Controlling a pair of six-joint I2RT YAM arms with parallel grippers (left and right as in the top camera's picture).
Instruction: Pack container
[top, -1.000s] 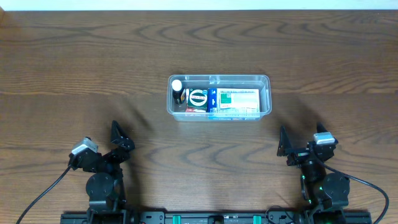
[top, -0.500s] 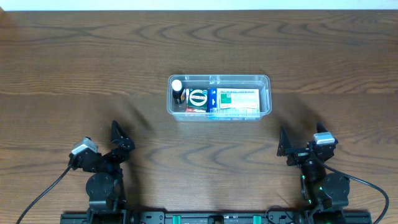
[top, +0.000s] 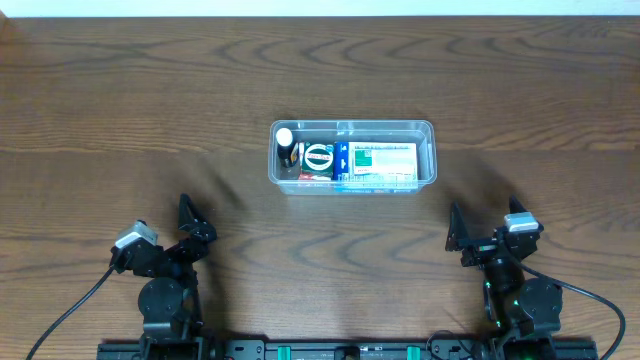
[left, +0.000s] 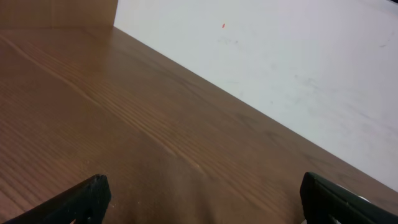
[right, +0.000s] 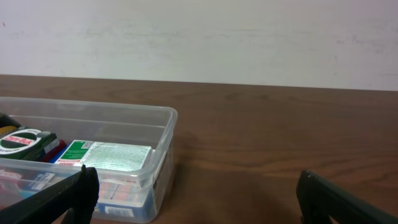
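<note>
Wood table (top: 120, 90); container (top: 427, 150) seen overhead, right wrist only.

no wording can be read anywhere. inside the container (right: 163, 143), the flat box (right: 106, 155) carries a white label with a green corner and lines of print too small to make out; the dark pack (right: 22, 140) beside it shows a round white-and-green emblem, also illegible
</note>
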